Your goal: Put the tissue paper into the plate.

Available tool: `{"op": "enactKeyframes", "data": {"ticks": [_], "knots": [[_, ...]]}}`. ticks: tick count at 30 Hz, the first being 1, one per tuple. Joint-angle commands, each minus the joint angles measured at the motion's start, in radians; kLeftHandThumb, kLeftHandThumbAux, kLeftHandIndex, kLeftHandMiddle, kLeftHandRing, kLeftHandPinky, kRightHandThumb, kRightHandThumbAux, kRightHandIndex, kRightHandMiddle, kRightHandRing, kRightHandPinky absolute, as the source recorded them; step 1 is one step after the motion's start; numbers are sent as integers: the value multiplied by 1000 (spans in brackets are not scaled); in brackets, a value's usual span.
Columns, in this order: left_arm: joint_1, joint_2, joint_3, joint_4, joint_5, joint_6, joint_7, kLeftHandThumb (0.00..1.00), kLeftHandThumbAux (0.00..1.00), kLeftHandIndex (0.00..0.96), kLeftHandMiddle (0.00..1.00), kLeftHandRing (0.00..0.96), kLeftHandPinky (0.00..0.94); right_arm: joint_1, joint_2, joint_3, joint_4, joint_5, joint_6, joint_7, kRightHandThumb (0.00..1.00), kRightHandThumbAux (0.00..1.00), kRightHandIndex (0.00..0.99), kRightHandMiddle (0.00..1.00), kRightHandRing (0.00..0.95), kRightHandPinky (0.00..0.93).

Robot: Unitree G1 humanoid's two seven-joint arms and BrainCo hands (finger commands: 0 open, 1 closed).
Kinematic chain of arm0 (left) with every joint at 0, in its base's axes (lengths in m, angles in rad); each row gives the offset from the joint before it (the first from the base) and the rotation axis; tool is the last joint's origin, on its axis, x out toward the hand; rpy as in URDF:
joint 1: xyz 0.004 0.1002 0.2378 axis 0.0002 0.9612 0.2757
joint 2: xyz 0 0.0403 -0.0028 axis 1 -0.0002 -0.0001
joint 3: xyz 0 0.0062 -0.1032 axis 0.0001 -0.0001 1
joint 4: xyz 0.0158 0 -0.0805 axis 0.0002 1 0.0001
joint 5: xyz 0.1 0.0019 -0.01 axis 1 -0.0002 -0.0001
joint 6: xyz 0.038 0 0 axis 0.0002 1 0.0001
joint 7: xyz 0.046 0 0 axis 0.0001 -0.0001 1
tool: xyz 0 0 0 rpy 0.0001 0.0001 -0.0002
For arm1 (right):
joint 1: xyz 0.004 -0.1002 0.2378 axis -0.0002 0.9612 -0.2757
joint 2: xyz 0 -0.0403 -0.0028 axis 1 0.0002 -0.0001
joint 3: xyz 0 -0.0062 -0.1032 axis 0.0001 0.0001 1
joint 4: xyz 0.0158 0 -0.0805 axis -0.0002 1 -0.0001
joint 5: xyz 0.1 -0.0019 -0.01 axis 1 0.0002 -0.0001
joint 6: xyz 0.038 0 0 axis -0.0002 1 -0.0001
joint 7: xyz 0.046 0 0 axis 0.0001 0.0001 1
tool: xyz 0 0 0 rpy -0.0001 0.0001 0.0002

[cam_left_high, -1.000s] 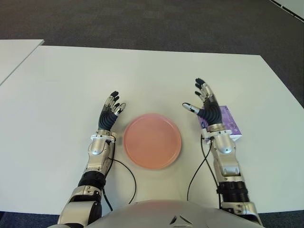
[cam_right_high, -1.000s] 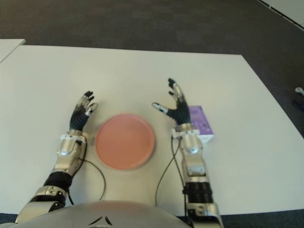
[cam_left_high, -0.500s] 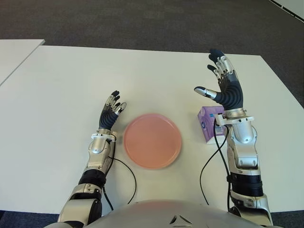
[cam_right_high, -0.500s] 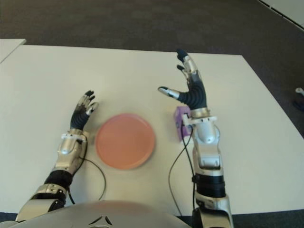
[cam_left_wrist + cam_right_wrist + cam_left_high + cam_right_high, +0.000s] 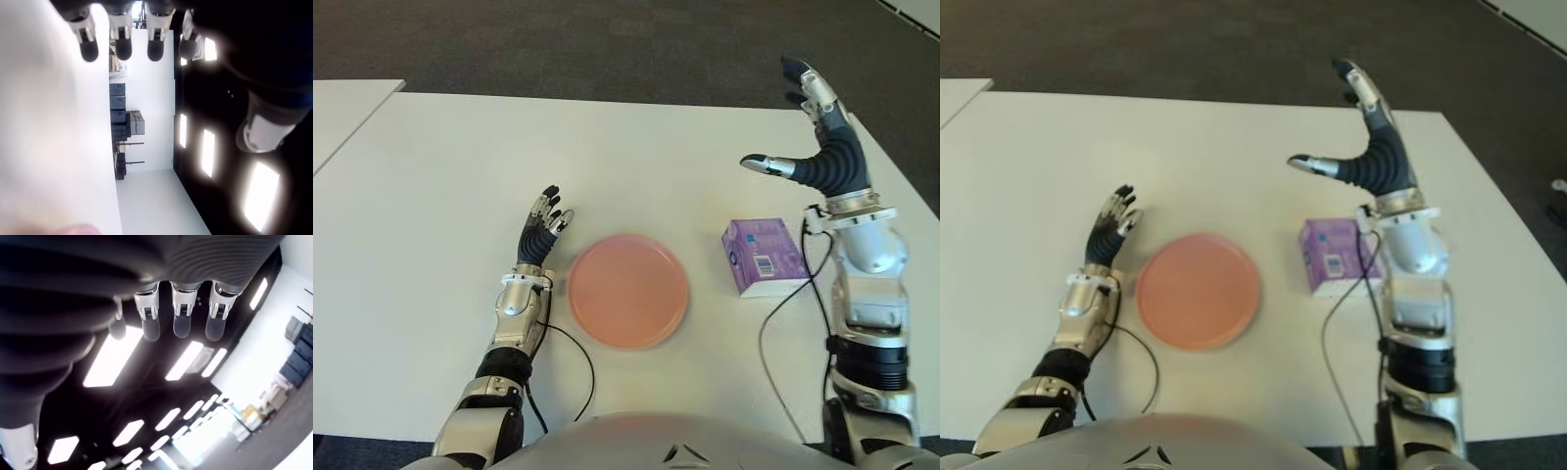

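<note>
White tabletop [image 5: 460, 157] fills most of the eye views, with dark carpet [image 5: 607, 39] across the top of the frame and the corner of a second white table [image 5: 342, 108] at the upper left

A round pink plate [image 5: 627, 290] lies just below the middle of the frame. To its right, apart from it, the purple tissue paper pack [image 5: 763, 257] lies flat on the table with a barcode label on its near left side; nothing touches it and nothing is in the plate

The right hand [image 5: 822, 147] is raised in the upper right of the frame, above and beyond the pack, palm turned toward the middle, four fingers stretched straight up and the thumb jutting out to the left. It holds nothing; its wrist view shows the extended fingers [image 5: 182, 318] against ceiling lights

The left hand [image 5: 540, 235] shows just left of the plate, at the lower left of centre, fingers straight and slightly spread, also holding nothing. Its wrist view shows four straight fingertips [image 5: 122, 46] over the white surface

Black cables [image 5: 578, 367] trail from both forearms toward the bottom edge
</note>
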Motion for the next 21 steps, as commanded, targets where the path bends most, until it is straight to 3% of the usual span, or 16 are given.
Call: {"op": "enactKeyframes", "data": {"ticks": [1, 5, 7, 21], "knots": [[50, -10, -4, 57, -6, 28, -23, 0, 523, 0, 0, 0, 0, 36, -161, -13, -37, -59, 75, 143, 227, 558, 45, 29, 10, 5], [50, -9, -1, 58, -13, 29, -34, 0, 525, 0, 0, 0, 0, 30, -293, 10, -29, -98, 94, 270, 184, 488, 17, 8, 2, 0], [50, -8, 0, 57, -15, 33, -36, 0, 526, 0, 0, 0, 0, 26, -321, 14, -26, -103, 97, 299, 181, 465, 8, 4, 0, 0], [49, -6, 10, 60, -12, 29, -18, 0, 546, 0, 0, 0, 0, 16, -324, 26, -40, -108, 120, 312, 179, 441, 0, 0, 0, 0]]}}
